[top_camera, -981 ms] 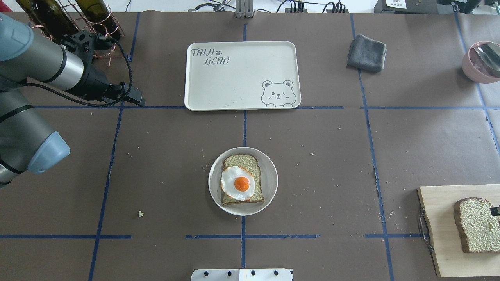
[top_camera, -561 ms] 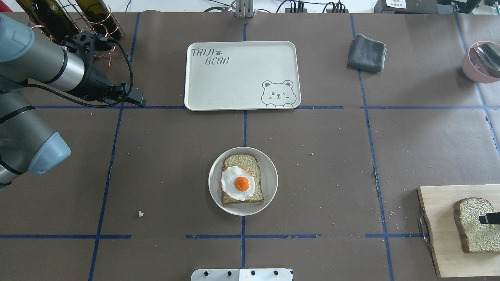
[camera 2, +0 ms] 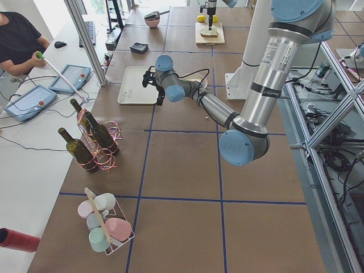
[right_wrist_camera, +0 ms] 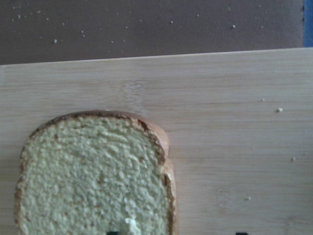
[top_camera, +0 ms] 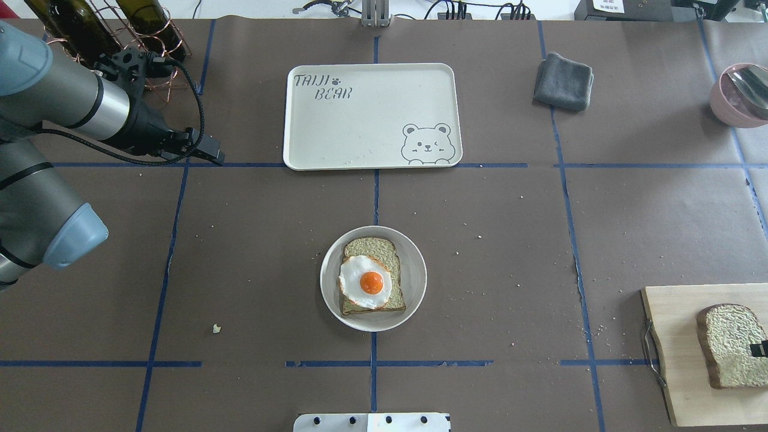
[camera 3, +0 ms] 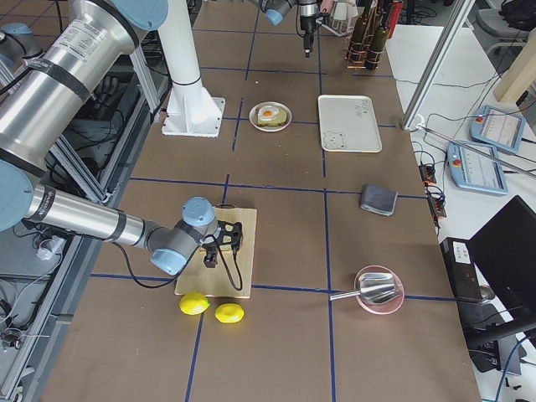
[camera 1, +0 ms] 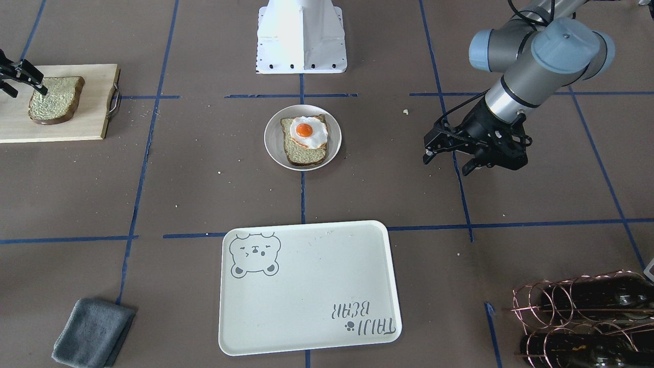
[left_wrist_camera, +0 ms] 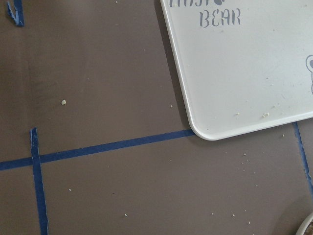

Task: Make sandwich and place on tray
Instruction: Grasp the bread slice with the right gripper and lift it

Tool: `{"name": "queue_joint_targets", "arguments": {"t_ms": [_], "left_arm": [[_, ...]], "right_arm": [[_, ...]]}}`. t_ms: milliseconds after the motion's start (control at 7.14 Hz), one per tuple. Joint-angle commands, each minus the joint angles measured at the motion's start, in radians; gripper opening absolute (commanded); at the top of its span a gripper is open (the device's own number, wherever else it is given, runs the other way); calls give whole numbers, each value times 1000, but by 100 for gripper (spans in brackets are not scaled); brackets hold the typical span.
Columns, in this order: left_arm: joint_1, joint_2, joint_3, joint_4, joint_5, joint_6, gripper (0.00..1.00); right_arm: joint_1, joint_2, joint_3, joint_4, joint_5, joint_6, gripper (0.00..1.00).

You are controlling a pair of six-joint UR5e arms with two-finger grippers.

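- Tray [top_camera: 372, 120] lettering reads "TAIJI BEAR".
- Bread slice [right_wrist_camera: 93, 176] on cutting board [right_wrist_camera: 234, 122] sits beneath right gripper [camera 1: 25, 91], fingers spread.
- Left gripper [camera 1: 446, 166] hangs with fingers apart.

The left pincer [camera 1: 446, 166] and the right pincer [camera 1: 24, 88] both point downward, jaws spread apart.

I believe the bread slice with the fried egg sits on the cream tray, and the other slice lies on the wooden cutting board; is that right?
Not quite: the overhead view shows the egg-topped slice on the round plate, not the tray. The other slice does lie on the cutting board.
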State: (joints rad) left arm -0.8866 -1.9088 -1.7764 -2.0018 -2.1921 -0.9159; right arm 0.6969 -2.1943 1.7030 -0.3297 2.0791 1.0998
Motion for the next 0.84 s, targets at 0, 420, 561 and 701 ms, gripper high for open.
{"name": "queue_joint_targets", "arguments": {"t_ms": [0,420,561,701], "left_arm": [[0,-1,2,0,0,2,100],[-2,-1,0,0,0,3,100],[-2,0,-2,0,0,3,100],[-2,1,-3,0,0,3,100]], "right_arm": [[-13,5,0,1,-1,0,52],[-20,7,-2,0,-1,0,51],[-20,5,-2,0,-1,0,49],[-20,5,-2,0,-1,0,25]]}}
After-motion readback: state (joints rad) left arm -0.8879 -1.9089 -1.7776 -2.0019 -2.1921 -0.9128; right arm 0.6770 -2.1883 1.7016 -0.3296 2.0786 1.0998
